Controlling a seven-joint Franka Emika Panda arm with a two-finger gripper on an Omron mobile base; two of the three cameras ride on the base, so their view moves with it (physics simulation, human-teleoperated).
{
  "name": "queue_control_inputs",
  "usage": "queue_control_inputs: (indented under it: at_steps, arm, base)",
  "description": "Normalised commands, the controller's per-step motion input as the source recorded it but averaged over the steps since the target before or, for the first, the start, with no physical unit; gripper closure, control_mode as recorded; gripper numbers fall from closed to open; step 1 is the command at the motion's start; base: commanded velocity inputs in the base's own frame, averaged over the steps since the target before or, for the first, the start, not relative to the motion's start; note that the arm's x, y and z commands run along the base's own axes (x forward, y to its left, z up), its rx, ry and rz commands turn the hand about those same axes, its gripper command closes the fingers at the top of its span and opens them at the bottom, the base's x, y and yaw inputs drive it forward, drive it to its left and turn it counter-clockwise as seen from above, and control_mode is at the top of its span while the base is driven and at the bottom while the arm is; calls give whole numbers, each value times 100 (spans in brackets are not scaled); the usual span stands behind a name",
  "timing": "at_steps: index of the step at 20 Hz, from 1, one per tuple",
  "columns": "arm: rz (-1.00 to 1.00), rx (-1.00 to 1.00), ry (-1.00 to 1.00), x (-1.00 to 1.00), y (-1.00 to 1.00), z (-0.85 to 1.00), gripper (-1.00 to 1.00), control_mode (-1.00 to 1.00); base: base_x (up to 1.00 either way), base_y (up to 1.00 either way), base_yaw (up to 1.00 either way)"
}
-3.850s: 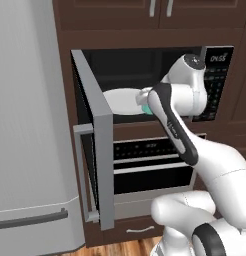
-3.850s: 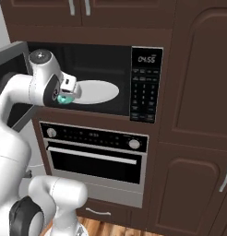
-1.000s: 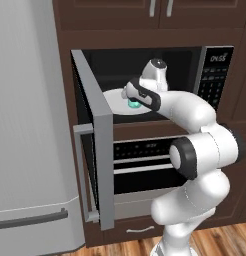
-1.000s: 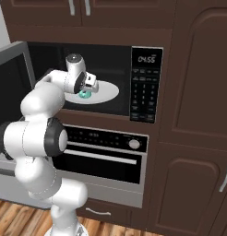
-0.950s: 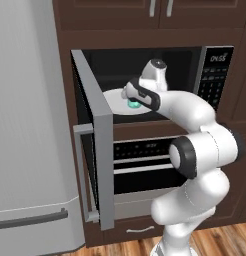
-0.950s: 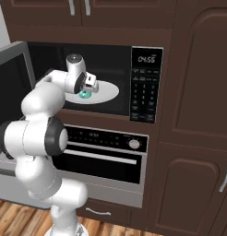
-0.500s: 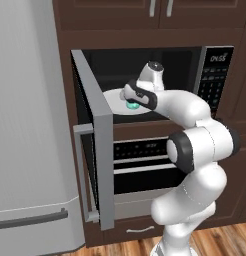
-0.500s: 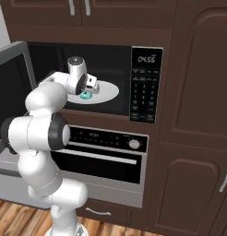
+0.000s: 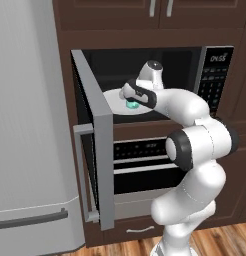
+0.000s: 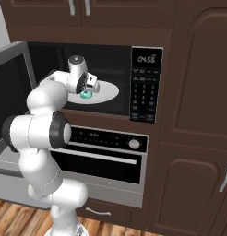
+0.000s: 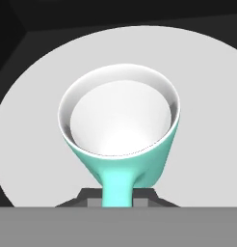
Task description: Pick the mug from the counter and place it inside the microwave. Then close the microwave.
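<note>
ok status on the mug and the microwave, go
Gripper inside microwave, shut on mug handle. Mug over white turntable plate, contact unclear. Microwave door wide open, nothing in the way.

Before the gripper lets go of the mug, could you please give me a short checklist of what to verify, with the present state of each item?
1. The mug is above the white turntable plate: ok, the plate shows all around it in the hand view.
2. The mug stands upright: ok, its open mouth faces up to the hand camera.
3. The mug's bottom rests on the plate: cannot tell, its base is hidden.
4. The gripper is on the handle: ok, the handle runs down between the fingertips.
5. The mug is well inside the microwave: ok, in both base views it sits over the plate.
6. The microwave door is open, for the retreat: ok, wide open.
</note>
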Motion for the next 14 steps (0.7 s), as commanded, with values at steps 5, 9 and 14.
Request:
queue_control_inputs:
  at_steps: [5,9,14]
  arm:
    - [0,0,0,0,0,0,-100,-100]
    - [0,0,0,-2,0,0,-100,-100]
    - [0,0,0,-21,0,0,-100,-100]
  base:
    - [0,0,0]
    - [0,0,0]
    - [0,0,0]
